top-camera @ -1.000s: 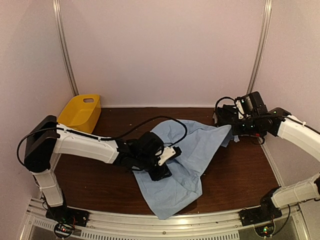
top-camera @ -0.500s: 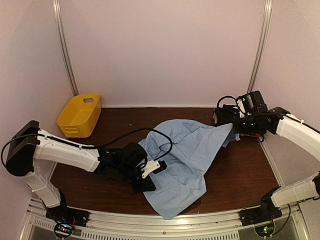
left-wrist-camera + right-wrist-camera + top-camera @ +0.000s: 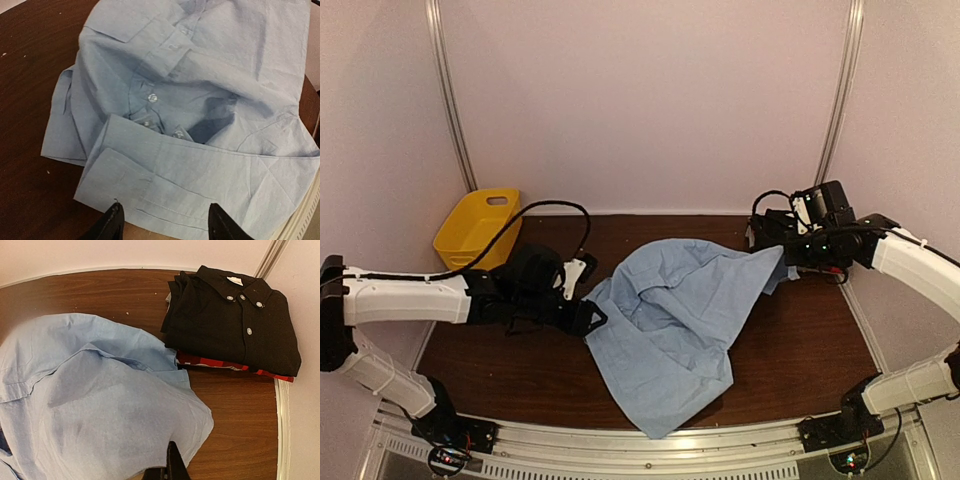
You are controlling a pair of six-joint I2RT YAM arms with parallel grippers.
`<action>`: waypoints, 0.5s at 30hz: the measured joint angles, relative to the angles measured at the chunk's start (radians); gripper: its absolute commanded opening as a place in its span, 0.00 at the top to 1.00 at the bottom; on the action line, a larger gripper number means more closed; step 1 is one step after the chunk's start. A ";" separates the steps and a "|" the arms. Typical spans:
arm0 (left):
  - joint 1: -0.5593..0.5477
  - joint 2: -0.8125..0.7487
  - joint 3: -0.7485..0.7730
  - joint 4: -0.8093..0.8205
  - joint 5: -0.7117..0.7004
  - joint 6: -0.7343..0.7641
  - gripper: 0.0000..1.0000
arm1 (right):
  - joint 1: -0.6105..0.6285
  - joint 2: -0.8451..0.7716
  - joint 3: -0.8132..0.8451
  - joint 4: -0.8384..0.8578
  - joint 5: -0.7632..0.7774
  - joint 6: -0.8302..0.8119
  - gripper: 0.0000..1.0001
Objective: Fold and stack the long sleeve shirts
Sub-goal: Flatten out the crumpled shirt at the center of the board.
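Black-tipped and spread wide, the left gripper (image 3: 165,221) sits at the left edge of the light blue shirt (image 3: 670,320), holding nothing. The right gripper (image 3: 172,463) is clamped on the shirt's far right corner and holds it raised above the brown worktop (image 3: 510,360). The rest lies crumpled at centre, with buttons and a cuff showing. Near that corner, a folded black shirt (image 3: 230,325) rests on a red-edged shirt (image 3: 215,363). A yellow basket (image 3: 478,230) stands at the far left.

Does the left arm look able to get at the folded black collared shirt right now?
Probably not: the folded black collared shirt lies far right beside the right arm, while the left gripper sits across the spread light blue button-up shirt, jaws open.
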 measured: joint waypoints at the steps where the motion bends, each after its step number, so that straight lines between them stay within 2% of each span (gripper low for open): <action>1: 0.029 -0.001 -0.002 0.001 -0.003 -0.017 0.39 | 0.000 0.000 0.000 0.001 -0.003 0.000 1.00; 5: 0.130 0.007 -0.026 0.003 -0.002 -0.060 0.36 | 0.000 0.000 0.000 0.008 -0.012 0.000 1.00; 10: 0.196 0.064 -0.035 0.009 0.042 -0.075 0.36 | 0.000 0.000 0.000 0.018 -0.021 -0.001 1.00; 15: 0.241 0.145 -0.045 0.044 0.136 -0.074 0.43 | 0.000 0.000 -0.001 0.022 -0.031 -0.001 1.00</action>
